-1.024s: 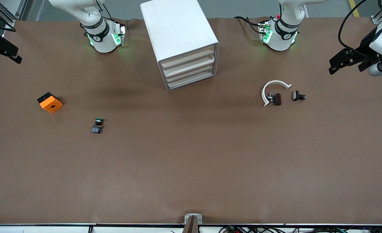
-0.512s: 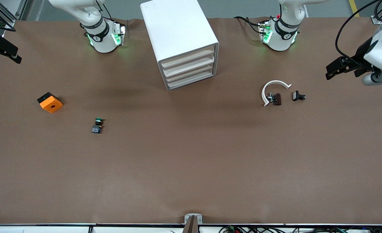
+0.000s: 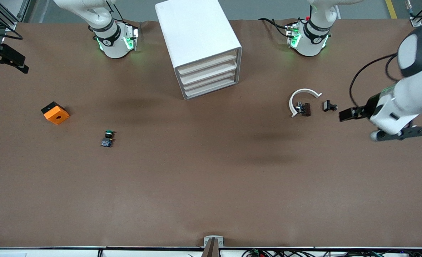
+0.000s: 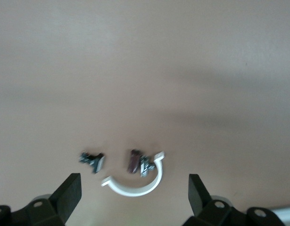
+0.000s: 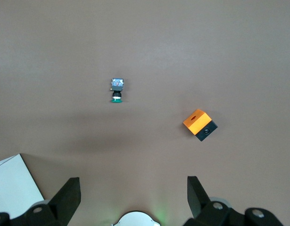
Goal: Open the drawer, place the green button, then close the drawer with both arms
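The white cabinet stands between the two arm bases, and its four cream drawer fronts are all shut. The button, green cap and dark body, lies on the table nearer the camera than the cabinet, toward the right arm's end; it also shows in the right wrist view. My left gripper is open and empty, up over the table beside the small black pieces; its open fingers frame them in the left wrist view. My right gripper is open and empty, up at the right arm's end of the table.
An orange block with a black hole lies near the button, also in the right wrist view. A white arc with a brown piece and a black piece lies toward the left arm's end.
My left arm has swung down and in from the table's end toward the small black pieces. My right gripper has shifted only slightly.
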### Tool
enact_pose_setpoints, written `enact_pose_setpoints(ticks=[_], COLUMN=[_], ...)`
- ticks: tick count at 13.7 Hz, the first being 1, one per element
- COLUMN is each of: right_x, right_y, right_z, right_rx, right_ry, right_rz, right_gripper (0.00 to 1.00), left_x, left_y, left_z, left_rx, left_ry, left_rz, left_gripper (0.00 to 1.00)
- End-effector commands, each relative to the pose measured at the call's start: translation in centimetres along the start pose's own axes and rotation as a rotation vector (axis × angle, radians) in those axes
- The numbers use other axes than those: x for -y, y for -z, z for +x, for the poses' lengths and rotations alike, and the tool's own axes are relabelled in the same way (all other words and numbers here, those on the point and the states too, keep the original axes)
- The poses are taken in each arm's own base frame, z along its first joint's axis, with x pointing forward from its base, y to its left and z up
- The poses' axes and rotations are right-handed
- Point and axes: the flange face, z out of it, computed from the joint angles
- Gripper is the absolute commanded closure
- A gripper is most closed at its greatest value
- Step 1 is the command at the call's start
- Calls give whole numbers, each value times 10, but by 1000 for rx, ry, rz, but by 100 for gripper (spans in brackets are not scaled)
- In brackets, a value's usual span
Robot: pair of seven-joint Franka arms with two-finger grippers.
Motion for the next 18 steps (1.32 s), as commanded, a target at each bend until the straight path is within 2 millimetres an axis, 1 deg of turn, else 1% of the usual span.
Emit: enact_pose_setpoints(ticks=[1,2,4,6,7,8,9,10,11,12,13,15,16,17,18], right_x=[24,25,28,33,34,36,37,38,40,43,45,48,47,47,47], right_y=[-17,-23,-35,-51,-61,-69,-71,-75,-85,-95,-107,-136,-151,-172,-189], right_z=[20,24,31,40,45,49,50,52,55,59,64,71,75,76,76], right_rx=[43,56,81,118,138,156,157,165,188,207,234,270,250,236,228], right_ry=[34,34,36,41,40,42,44,46,48,54,56,58,58,57,51], right_rz=[-28,-24,-27,-32,-36,-38,-38,-33,-37,-41,-47,-53,-49,-43,-15], right_gripper=[0,0,0,0,0,0,0,0,0,0,0,0,0,0,0], left_x=[-41,-56,-97,-130,-147,-161,-177,-188,-201,-208,-220,-247,-254,-258,-264], left_y=[-42,-60,-102,-143,-163,-179,-197,-212,-227,-242,-256,-284,-296,-311,-322], left_z=[20,24,25,27,22,16,9,3,-5,-9,-15,-37,-46,-50,-55], left_rx=[18,28,64,117,146,164,197,243,298,348,390,509,575,649,725], left_ry=[105,177,315,507,576,636,721,827,956,1079,1166,1234,1248,1277,1316], left_rz=[4,-3,-1,-32,-18,6,26,33,46,65,86,110,117,127,134], left_gripper=[0,0,0,0,0,0,0,0,0,0,0,0,0,0,0])
